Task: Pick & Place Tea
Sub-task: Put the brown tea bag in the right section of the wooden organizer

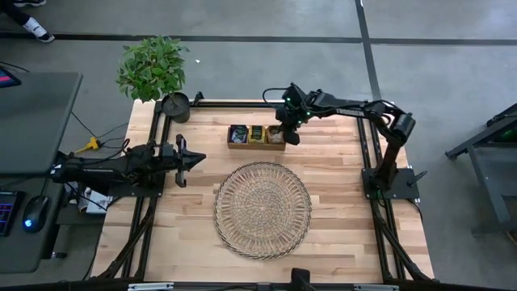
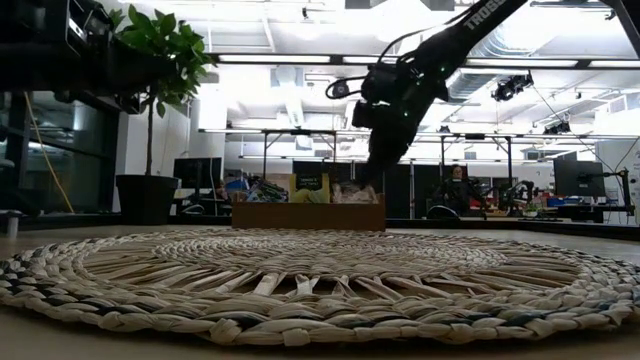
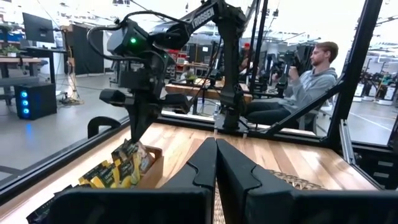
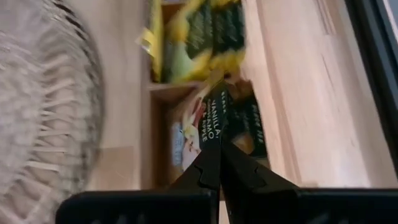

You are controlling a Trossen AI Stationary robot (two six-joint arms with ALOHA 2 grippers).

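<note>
Read "VANILLA" and "APPLE" in pale letters on a dark tea sachet (image 4: 214,134) in the wooden box (image 4: 163,93), right at the tips of the right gripper (image 4: 219,163). More small print on the dark sachet beside it (image 4: 252,127), too blurred to read. Read "TROSSEN" in white letters along the dark right arm (image 3: 202,17) in the left wrist view. Saw only the letters "TROSS" on the same arm (image 2: 482,13) in the low view, cut off by the edge of the picture. Print on the yellow sachets (image 3: 121,171) too small to read. No other words, numbers or signs clear enough to read.
</note>
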